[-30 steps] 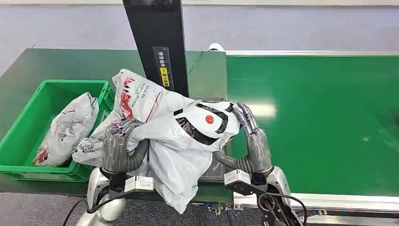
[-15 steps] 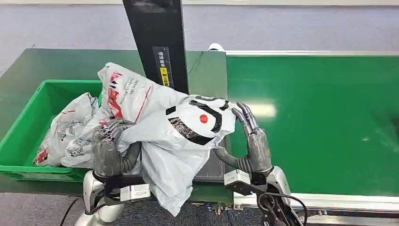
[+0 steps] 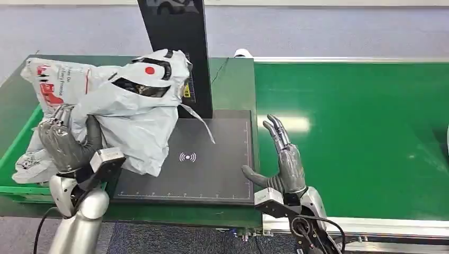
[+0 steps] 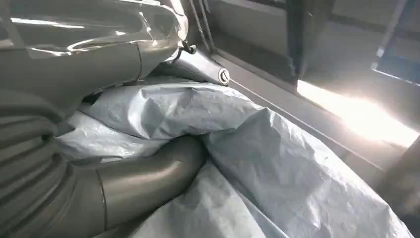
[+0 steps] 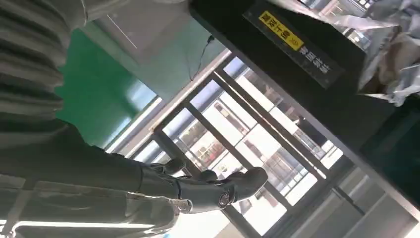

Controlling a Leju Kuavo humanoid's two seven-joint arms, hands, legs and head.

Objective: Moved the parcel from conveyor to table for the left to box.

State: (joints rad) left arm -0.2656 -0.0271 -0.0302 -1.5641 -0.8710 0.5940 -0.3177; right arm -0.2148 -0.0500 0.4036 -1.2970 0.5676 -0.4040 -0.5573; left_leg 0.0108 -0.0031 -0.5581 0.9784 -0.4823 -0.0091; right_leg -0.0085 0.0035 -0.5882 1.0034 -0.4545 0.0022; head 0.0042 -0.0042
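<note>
Head view, parcel: a crumpled grey plastic parcel [image 3: 124, 108] with black marks, a red dot and red print, lifted above the green bin [image 3: 16, 153] and the left edge of the black pad [image 3: 201, 159].
Head view, left hand: the left hand [image 3: 66, 143] grips the parcel from below.
Head view, right hand: the right hand [image 3: 280, 159] is empty, fingers spread, upright beside the pad.
Head view, surroundings: a green conveyor [image 3: 349, 132] on the right; a black post [image 3: 180, 47] behind the parcel; another parcel [image 3: 32, 161] in the bin.
Left wrist view: thumb [image 4: 143, 173] pressed into grey parcel folds [image 4: 257, 153].
Right wrist view: fingers [image 5: 218, 188] extended, holding nothing; the post [image 5: 307, 64] with a yellow label [image 5: 281, 31].
</note>
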